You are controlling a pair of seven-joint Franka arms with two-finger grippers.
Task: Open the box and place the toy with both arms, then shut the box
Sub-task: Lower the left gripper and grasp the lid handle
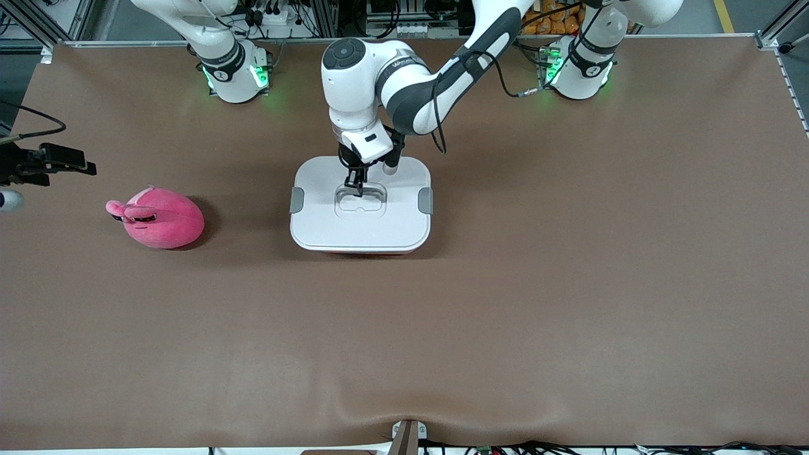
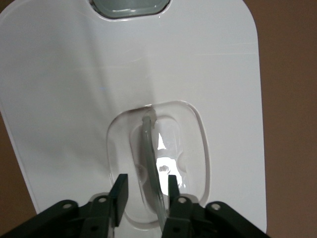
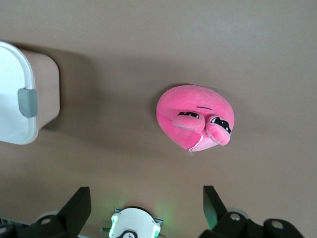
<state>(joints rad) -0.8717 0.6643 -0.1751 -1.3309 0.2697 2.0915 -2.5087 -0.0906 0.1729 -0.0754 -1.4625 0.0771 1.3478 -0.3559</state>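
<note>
The box (image 1: 322, 218) stands mid-table with its white lid on and both grey clips (image 1: 296, 200) at the sides. My left gripper (image 1: 355, 183) is down in the lid's recess, jaws narrowed on either side of the clear handle (image 2: 147, 144). One finger (image 2: 173, 191) touches the handle; a gap shows at the other, so the left gripper (image 2: 146, 187) counts as open. The pink toy (image 1: 161, 218) lies on the table toward the right arm's end. My right gripper (image 1: 87, 167) hangs high near the toy (image 3: 195, 116), open and empty (image 3: 148, 196).
Brown cloth covers the table (image 1: 505, 316). The right wrist view shows the box's pink wall (image 3: 47, 89) and one clip (image 3: 27, 101), well apart from the toy. The right arm's green-lit base (image 3: 133, 225) shows between its fingers.
</note>
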